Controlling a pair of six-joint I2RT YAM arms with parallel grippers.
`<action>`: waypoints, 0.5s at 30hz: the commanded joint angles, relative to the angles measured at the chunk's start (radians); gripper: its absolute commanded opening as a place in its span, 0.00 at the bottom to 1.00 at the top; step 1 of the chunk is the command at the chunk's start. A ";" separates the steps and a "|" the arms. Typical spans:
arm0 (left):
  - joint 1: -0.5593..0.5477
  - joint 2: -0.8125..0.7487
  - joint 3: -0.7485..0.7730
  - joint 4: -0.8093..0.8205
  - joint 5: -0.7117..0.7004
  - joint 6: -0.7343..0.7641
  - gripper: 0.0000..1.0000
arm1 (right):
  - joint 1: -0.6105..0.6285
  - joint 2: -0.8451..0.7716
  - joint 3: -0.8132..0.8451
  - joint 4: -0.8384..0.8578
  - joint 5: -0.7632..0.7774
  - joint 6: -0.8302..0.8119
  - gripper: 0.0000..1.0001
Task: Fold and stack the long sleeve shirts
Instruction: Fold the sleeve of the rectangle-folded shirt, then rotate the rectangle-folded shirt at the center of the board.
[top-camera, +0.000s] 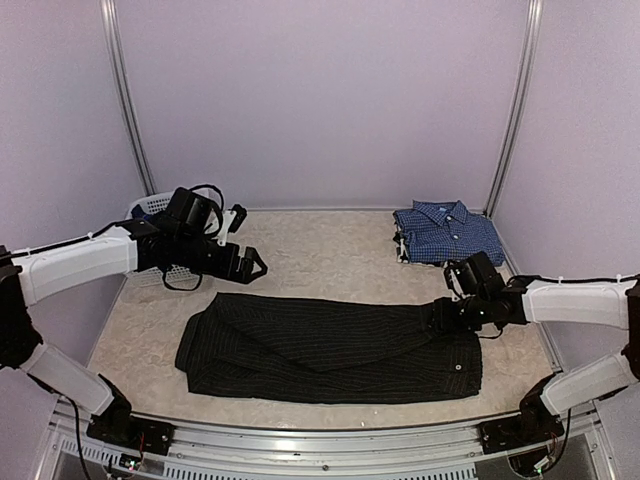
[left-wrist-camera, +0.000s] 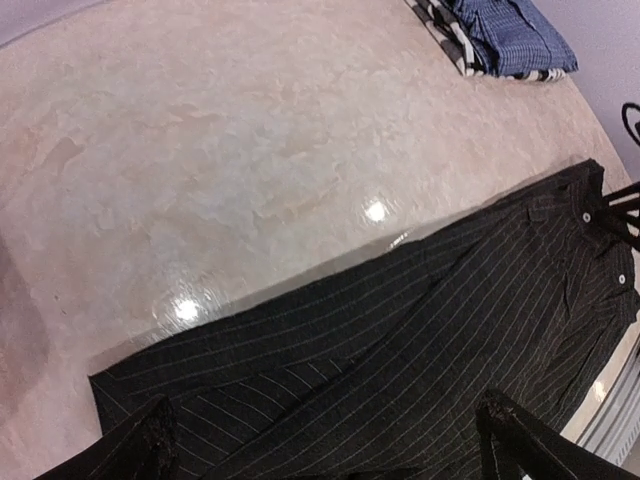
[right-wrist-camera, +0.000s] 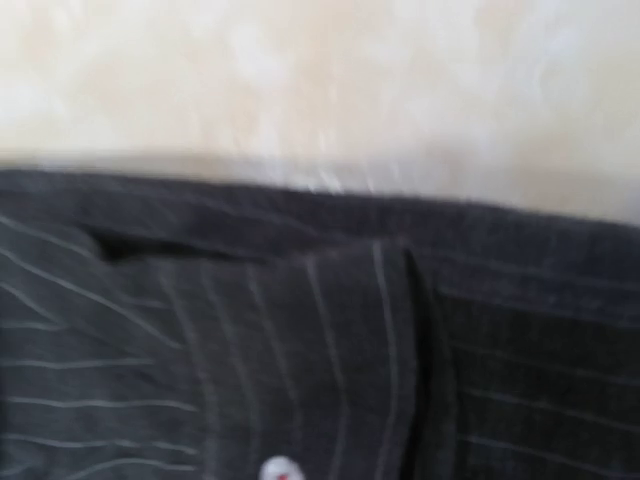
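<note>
The black shirt (top-camera: 330, 345) is lying half folded; the blue shirt (top-camera: 448, 232) is sitting done. The left gripper (top-camera: 254, 268) is gaping; the right gripper (top-camera: 446, 312) is half open.

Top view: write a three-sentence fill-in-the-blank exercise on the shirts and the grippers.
The pinstriped shirt lying flat on the table is ____. The folded blue checked shirt sits at the table's far ____ corner. The ____ gripper hangs open above the pinstriped shirt.
Missing words: black; right; left.
</note>
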 joint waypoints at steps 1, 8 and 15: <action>-0.100 -0.033 -0.107 0.085 0.033 -0.039 0.99 | -0.009 -0.092 0.043 -0.032 0.020 -0.026 0.55; -0.258 0.038 -0.197 0.229 0.061 -0.123 0.98 | 0.001 -0.166 0.028 0.039 -0.058 -0.065 0.61; -0.324 0.129 -0.247 0.220 -0.050 -0.254 0.96 | 0.062 -0.045 0.071 0.118 -0.188 -0.161 0.61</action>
